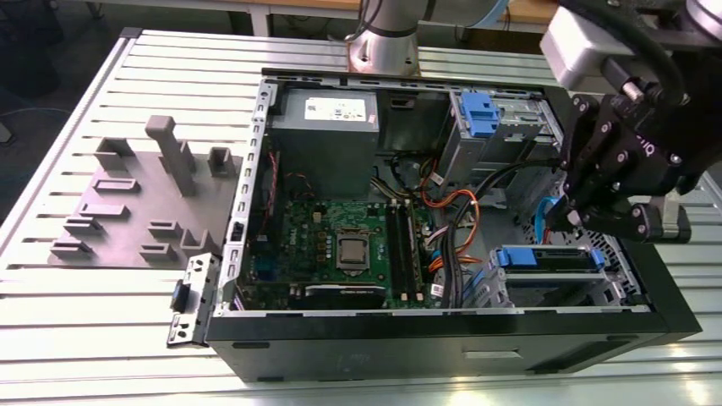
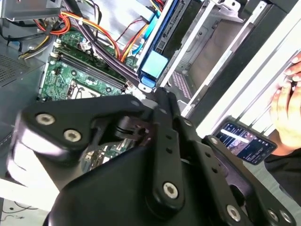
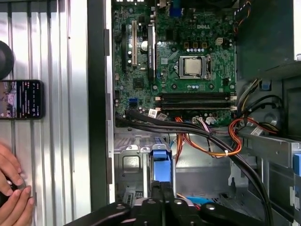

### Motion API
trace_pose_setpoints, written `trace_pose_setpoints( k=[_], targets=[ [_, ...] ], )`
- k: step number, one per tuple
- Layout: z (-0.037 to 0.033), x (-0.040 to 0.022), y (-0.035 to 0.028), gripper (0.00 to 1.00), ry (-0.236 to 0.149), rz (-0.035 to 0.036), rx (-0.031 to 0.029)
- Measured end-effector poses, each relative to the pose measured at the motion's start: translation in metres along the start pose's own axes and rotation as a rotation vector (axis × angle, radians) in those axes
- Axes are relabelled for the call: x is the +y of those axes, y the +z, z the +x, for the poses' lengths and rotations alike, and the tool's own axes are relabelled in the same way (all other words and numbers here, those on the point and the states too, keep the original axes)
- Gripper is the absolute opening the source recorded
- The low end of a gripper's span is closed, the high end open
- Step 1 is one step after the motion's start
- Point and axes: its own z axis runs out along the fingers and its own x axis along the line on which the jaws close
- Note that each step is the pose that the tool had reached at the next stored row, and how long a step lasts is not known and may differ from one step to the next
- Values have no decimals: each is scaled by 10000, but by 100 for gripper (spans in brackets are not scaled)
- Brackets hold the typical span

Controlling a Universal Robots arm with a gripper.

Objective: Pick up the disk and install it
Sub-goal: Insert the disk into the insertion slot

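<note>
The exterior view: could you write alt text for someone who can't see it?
A black robot gripper hangs over the drive bay corner of an open black computer case, just above a blue-tabbed drive carrier. The case lies on a ribbed metal table, its green motherboard exposed, with a grey slotted plastic holder beside it.

A black gripper (image 1: 618,222) with silver bolts hangs over the black-framed open computer case (image 1: 451,334), whose green circuit board (image 1: 338,245) carries a silver square processor (image 3: 192,67) and black memory slots. Orange, red and black cables (image 1: 451,216) bundle beside it. The blue plastic carrier of the disk (image 3: 160,160) shows bright blue; another blue-tabbed drive carrier (image 1: 549,257) matches. A grey slotted plastic holder (image 1: 147,199) lies on the pale ribbed metal table (image 1: 90,313)
</note>
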Motion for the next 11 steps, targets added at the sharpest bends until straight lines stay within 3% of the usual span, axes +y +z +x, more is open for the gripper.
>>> trace_pose_setpoints(
  k=[1, 3, 11],
  targets=[
    [2, 0, 19, 13, 1, 0, -1],
    [8, -1, 56, 11, 0, 0, -1],
    [16, -10, 200, 11, -71, -3, -1]
  ],
)
